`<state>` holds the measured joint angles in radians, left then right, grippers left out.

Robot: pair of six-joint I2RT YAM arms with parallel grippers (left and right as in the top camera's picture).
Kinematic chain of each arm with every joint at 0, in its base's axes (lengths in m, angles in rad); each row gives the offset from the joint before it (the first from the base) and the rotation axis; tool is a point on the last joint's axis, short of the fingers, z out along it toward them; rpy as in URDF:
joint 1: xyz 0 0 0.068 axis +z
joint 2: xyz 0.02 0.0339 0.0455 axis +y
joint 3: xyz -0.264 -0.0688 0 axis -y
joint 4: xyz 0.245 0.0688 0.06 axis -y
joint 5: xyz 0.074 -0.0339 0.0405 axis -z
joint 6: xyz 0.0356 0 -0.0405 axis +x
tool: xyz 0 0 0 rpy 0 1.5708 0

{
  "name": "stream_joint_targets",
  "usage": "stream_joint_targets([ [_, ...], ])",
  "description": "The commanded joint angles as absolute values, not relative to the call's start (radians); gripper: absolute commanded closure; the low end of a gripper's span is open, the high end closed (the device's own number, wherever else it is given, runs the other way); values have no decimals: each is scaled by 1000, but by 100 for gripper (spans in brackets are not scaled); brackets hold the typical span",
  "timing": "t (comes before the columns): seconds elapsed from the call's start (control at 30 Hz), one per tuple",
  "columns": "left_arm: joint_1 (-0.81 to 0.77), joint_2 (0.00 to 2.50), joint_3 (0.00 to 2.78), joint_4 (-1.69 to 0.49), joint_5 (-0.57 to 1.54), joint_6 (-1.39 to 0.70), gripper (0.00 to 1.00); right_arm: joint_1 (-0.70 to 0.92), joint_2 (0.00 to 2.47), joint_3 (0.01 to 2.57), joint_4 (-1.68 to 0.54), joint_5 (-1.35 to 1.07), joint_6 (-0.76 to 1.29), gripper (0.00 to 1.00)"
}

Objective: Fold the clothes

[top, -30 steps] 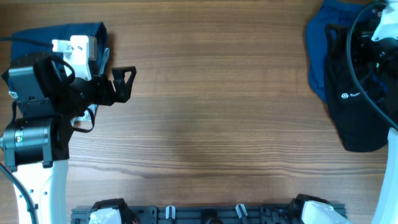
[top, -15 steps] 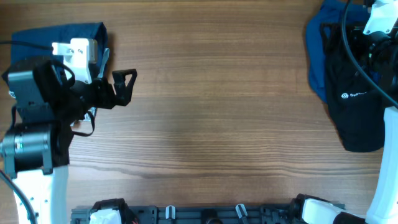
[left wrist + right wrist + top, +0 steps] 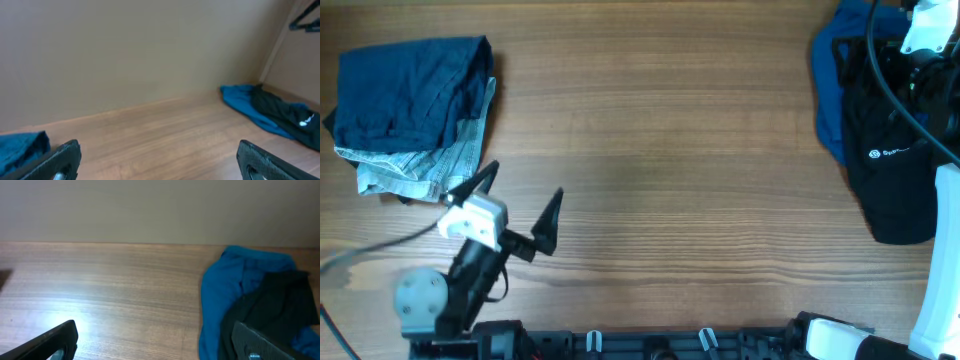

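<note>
A folded dark blue garment [image 3: 415, 85] lies on a light striped one [image 3: 405, 172] at the table's far left; its edge shows in the left wrist view [image 3: 20, 150]. My left gripper [image 3: 518, 200] is open and empty over bare wood, in front and to the right of that stack; its fingers show in the left wrist view [image 3: 165, 165]. An unfolded bright blue garment [image 3: 830, 70] and a black garment [image 3: 900, 170] lie heaped at the far right. My right gripper [image 3: 157, 342] is open and empty, just left of the blue garment [image 3: 225, 295] and the black one [image 3: 282, 305].
The wooden table [image 3: 670, 150] stretches between the two piles. A black rail with clips [image 3: 650, 342] runs along the front edge. The right arm's cables [image 3: 880, 90] hang over the black garment.
My left arm has swung off the folded stack toward the front of the table, uncovering the stack. The right arm has hardly moved.
</note>
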<state>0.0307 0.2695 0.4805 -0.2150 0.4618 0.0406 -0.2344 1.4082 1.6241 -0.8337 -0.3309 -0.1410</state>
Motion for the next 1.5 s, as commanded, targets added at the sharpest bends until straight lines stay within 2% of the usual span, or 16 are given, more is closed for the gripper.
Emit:
stream_joint_targets([
  [0.0, 19, 166, 354, -98, 444, 49, 0, -232, 1417, 1629, -832, -321, -157, 0],
  [0.13, 1, 101, 239, 64, 440, 49, 0, -232, 1417, 1629, -832, -321, -158, 0],
  [0.87, -52, 2, 5, 71, 240, 49, 0, -232, 1417, 1629, -832, -321, -157, 0],
  [1.07, -51, 5, 6, -65, 155, 45, 0, -232, 1417, 1629, -832, -321, -157, 0],
  [1.47, -51, 7, 6, -61, 166, 45, 0, -232, 1417, 1629, -832, -321, -157, 0],
])
